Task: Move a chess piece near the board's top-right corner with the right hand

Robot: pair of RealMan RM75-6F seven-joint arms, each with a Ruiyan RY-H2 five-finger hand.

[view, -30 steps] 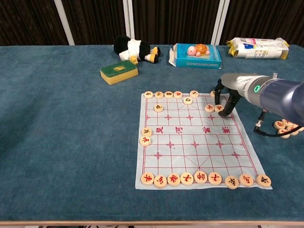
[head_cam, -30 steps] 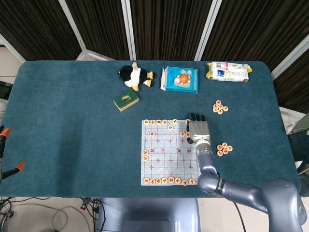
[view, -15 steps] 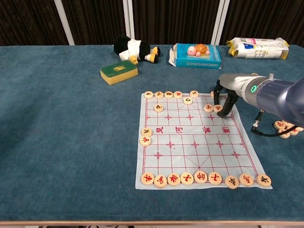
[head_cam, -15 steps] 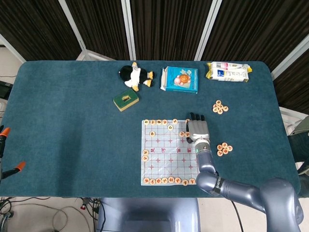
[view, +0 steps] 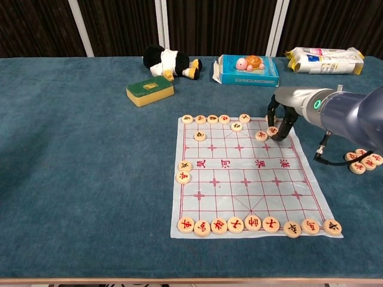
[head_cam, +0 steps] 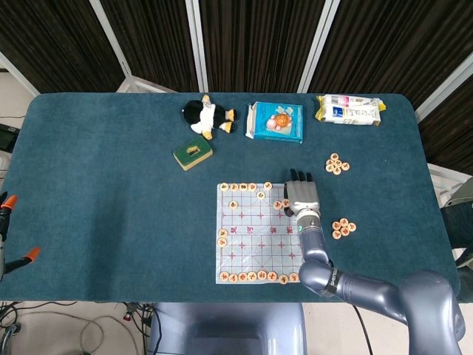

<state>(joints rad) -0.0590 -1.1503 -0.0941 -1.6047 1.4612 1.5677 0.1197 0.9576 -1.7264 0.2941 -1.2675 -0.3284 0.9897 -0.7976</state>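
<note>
While our right hand (view: 281, 119) pinches a chess piece (view: 273, 131) near the board (view: 251, 179)'s top-right corner, we judge it light, hard, slick; fingers (view: 288, 127) belong on its rim.

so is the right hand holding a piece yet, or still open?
Holding: right hand fingers pinch a chess piece near the board's top-right corner.

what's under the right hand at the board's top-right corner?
Under the right hand, the chest view shows its fingers around one chess piece on the board, a second piece alongside. The head view hides whatever lies directly beneath the hand.
</note>
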